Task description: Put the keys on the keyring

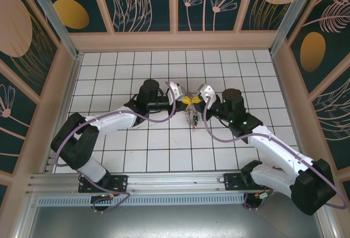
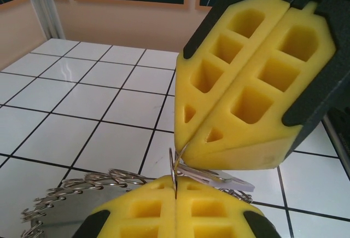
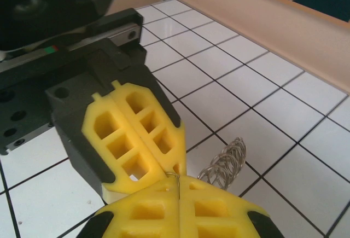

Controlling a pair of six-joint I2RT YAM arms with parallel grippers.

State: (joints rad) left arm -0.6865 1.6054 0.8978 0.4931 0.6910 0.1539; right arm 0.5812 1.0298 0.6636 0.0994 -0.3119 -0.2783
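Left hand [image 1: 186,102]: yellow foam pads [image 2: 147,210] pressed together, pinching the wire of the thin grey metal keyring [image 2: 174,168].
Right hand [image 1: 196,102]: pads closed on the same keyring, its tip just beside the left hand's.
Keys: small silvery metal keys [image 1: 193,119] bunched just under both hands, at the middle of the white tiled counter [image 1: 136,145].
Pale key: flat blade [image 2: 232,182] behind the left pads.
Coil: silvery wire loops [image 3: 224,164] beside the pads.
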